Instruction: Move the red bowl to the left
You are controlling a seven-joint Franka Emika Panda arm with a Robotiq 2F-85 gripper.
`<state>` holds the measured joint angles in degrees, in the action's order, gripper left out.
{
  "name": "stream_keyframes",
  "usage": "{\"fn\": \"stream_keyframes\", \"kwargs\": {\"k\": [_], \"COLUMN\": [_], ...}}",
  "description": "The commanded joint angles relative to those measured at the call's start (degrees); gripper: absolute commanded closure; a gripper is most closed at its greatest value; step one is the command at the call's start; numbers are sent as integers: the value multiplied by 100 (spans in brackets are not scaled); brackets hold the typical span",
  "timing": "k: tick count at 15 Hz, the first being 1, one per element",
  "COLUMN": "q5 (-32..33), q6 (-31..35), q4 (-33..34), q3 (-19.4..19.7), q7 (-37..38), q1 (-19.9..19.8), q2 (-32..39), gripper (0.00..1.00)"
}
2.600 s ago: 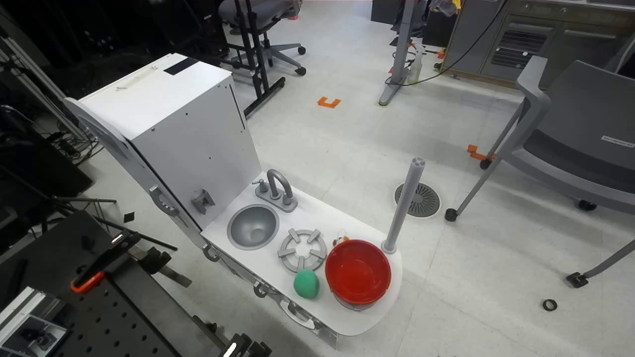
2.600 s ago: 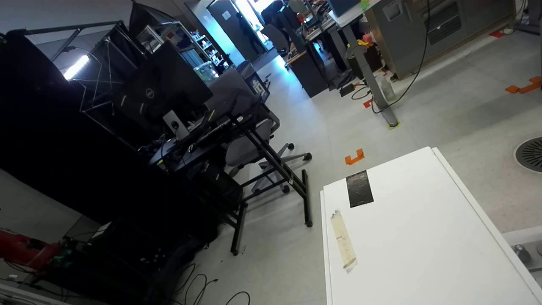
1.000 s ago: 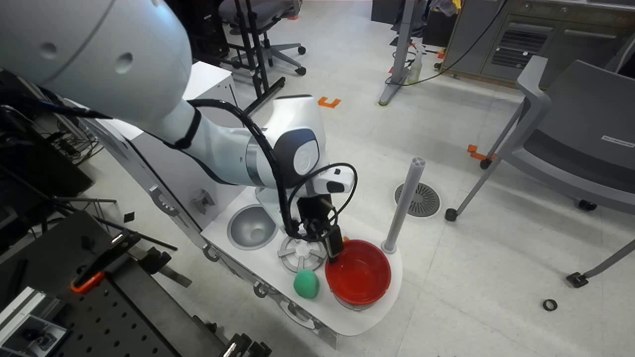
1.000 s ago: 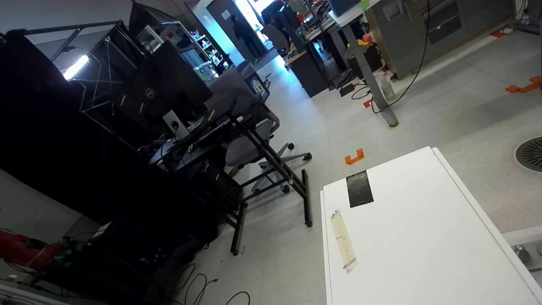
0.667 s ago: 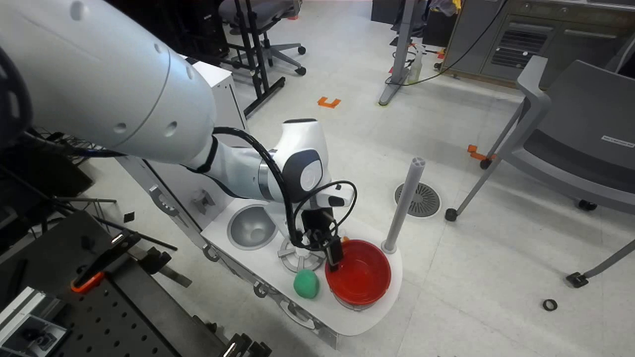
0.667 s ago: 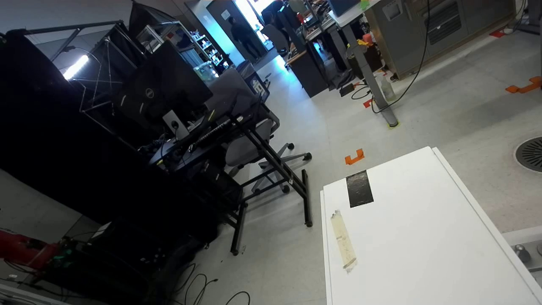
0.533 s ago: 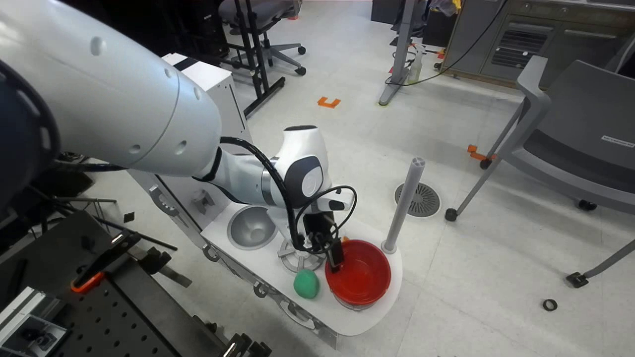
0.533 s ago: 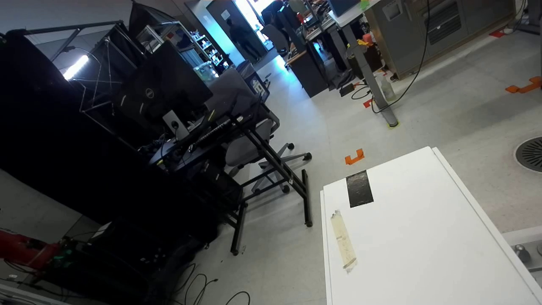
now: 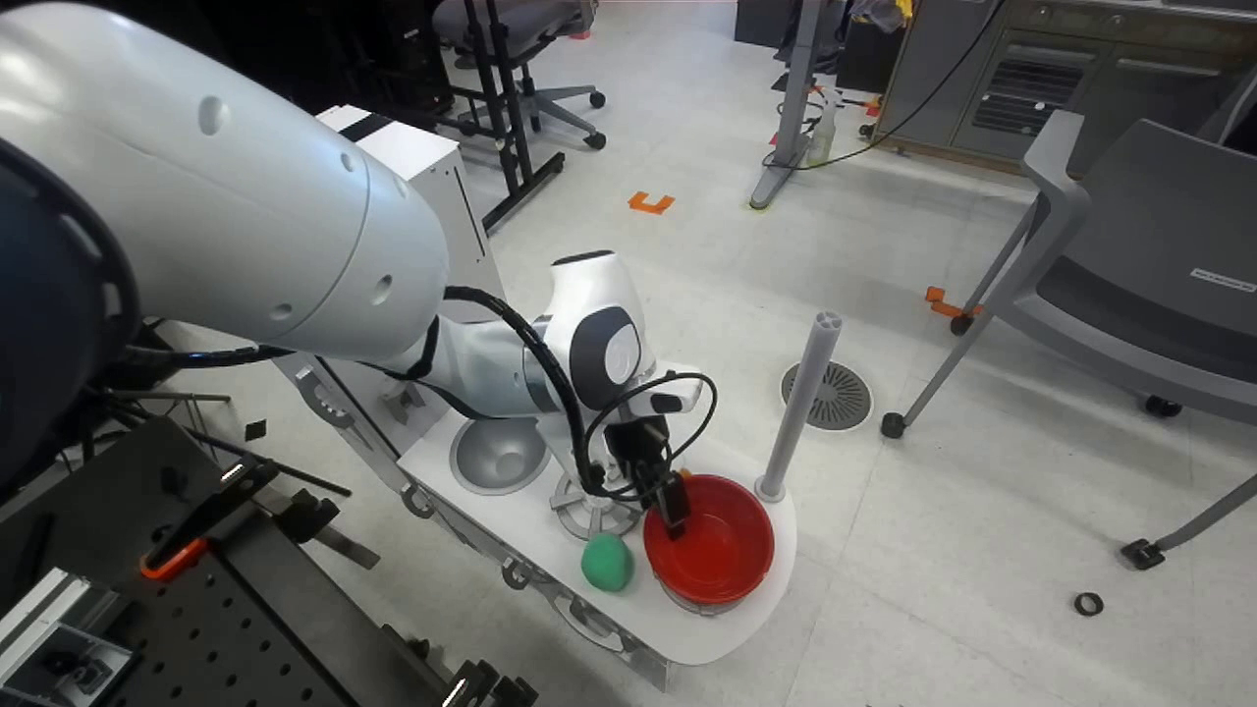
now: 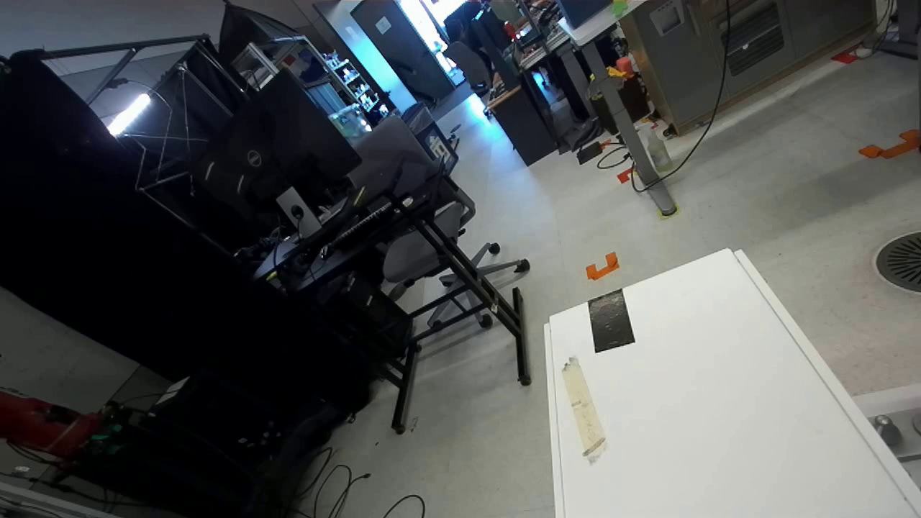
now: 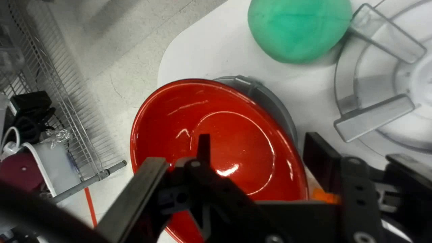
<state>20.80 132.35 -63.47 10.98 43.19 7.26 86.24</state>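
The round, glossy red bowl [image 9: 722, 540] sits near the rounded end of the white counter in an exterior view; it also fills the middle of the wrist view [image 11: 236, 141]. A grey round piece [image 11: 276, 104] shows under its edge. My gripper [image 9: 670, 516] is at the bowl's rim on the side towards the burner. In the wrist view my gripper [image 11: 258, 145] is open, with the rim between its fingers. The left finger [image 11: 204, 148] stands over the bowl's inside, the right finger [image 11: 319, 158] outside the rim. Whether either touches the bowl I cannot tell.
A green ball [image 9: 607, 563] lies beside the bowl. A grey burner [image 9: 579, 511] and the grey sink basin [image 9: 501, 462] lie further along the counter [image 9: 678, 643]. A grey post [image 9: 800, 407] stands behind the bowl. A small orange thing [image 11: 324, 195] is by the right finger.
The arm was out of view 2.6 s ago. Over the last second it has come lower and closer to the bowl, and the gripper has tilted slightly. The bowl has not moved.
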Motion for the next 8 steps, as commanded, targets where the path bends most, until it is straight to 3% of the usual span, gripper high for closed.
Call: {"fn": "stream_keyframes", "kwargs": {"k": [1, 6, 8], "q5": [401, 542, 466], "q6": [-58, -280, -473], "q4": [6, -162, -162], "q3": [-154, -257, -429], "q7": [533, 1266, 1345], "q1": [-133, -220, -352], "q2": [0, 1, 2], "gripper": [58, 95, 100]}}
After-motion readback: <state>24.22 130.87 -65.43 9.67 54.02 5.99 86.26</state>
